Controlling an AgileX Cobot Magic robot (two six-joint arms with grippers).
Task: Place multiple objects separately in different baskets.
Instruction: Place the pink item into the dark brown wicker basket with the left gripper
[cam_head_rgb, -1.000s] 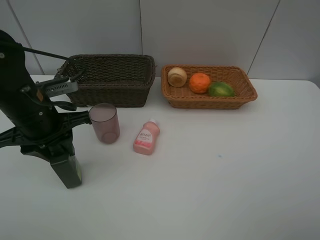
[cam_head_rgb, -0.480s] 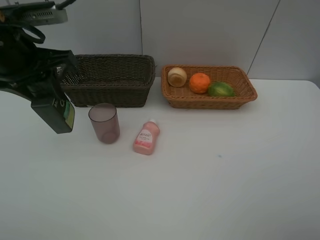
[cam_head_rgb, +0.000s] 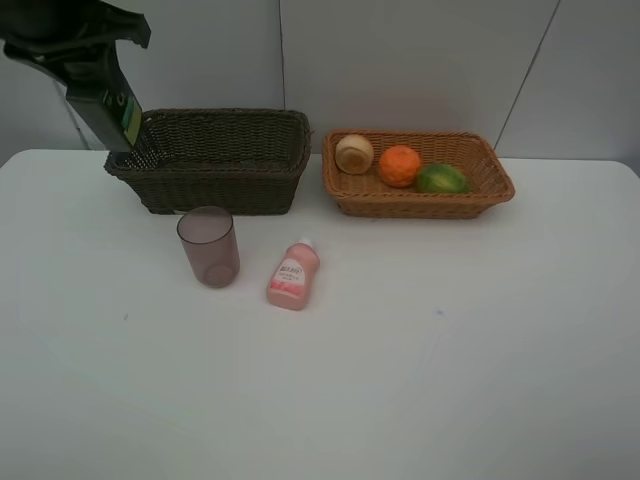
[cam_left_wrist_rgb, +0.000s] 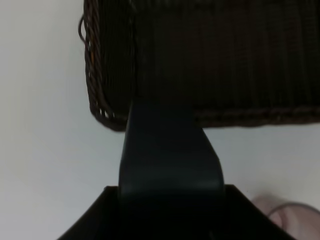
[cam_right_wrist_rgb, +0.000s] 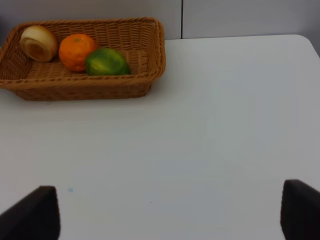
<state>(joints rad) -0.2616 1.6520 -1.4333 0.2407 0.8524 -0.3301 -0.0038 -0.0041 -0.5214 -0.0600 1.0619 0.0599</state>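
Halfway through a sorting job: the left gripper (cam_head_rgb: 84, 52) is clamped on the dark green bottle (cam_head_rgb: 108, 103), holding it tilted and clear of the bench (cam_head_rgb: 450, 340) at the left end of the dark brown basket (cam_head_rgb: 215, 175). In the left wrist view the bottle's lower end lies over the basket's near corner, so it appears to be at the rim rather than inside, and nothing can be seen in the basket. The light tan basket (cam_head_rgb: 420, 207) to its right already carries three fruits in a row: a pale yellowish round fruit (cam_head_rgb: 354, 153), a tangerine (cam_head_rgb: 400, 165) and a green fruit (cam_head_rgb: 441, 179), each close beside the next. That half of the sorting looks finished. Two items wait on the bench in front of the dark brown basket: a translucent pink cup (cam_head_rgb: 209, 247) standing upright, and a small pink bottle (cam_head_rgb: 293, 275) lying on its side just beside it, cap toward the baskets. The right gripper (cam_right_wrist_rgb: 167, 215) hangs with its fingers spread wide and holds nothing, above bare bench near the light tan basket. By this reckoning three of six items are placed and a fourth is about to be lowered. The cup and the small pink bottle remain, most likely bound for the dark brown basket.
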